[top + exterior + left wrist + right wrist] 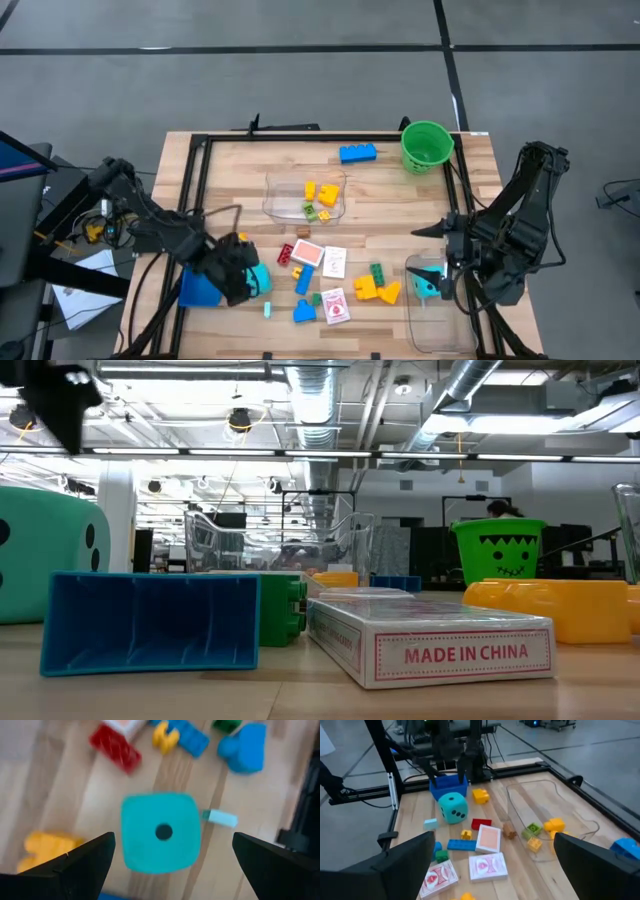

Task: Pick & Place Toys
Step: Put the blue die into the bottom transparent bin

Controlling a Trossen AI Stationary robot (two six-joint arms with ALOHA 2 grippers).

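One teal die is sitting on the table near its left edge, right under my left jaws, which are standing wide apart. It looks light, smooth and hard, so I am planning to squeeze two flat sides. My right jaws are apart too, waiting by the right edge.

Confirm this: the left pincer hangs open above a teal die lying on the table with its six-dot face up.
Not quite. The left pincer does hang open above the teal die, but the face turned up shows one dot, not six, as the left wrist view shows.
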